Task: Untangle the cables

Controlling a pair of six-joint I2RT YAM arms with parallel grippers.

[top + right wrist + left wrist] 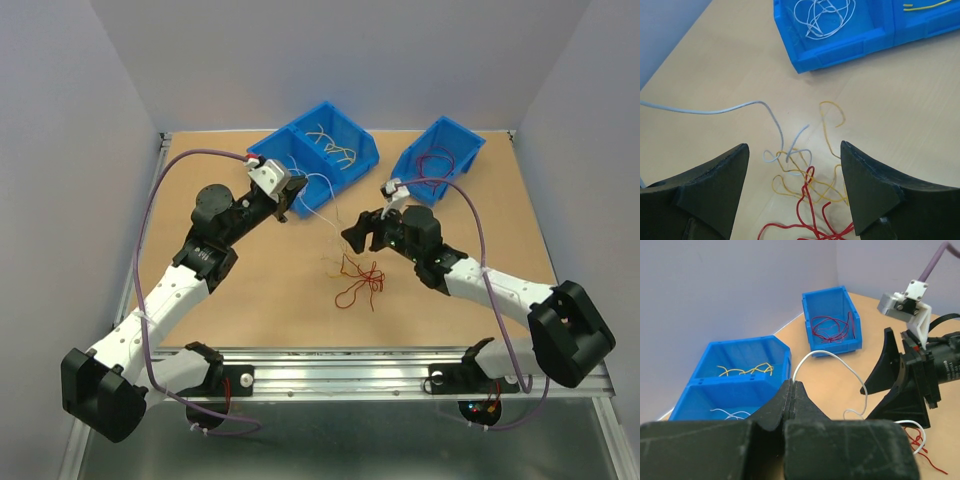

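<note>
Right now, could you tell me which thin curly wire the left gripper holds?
The thin white wire, pinched in the shut left gripper; the red wires and yellow wires lie loose.

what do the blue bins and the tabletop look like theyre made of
Blue bins: likely moulded plastic, uniform glossy blue with soft highlights on the walls. Tabletop: looks like wood or fibreboard, matte tan, faintly mottled; which one is unclear.

White arms (160, 300), black joints (570, 335), purple cables (147, 215), black pincers (791, 390)
</note>
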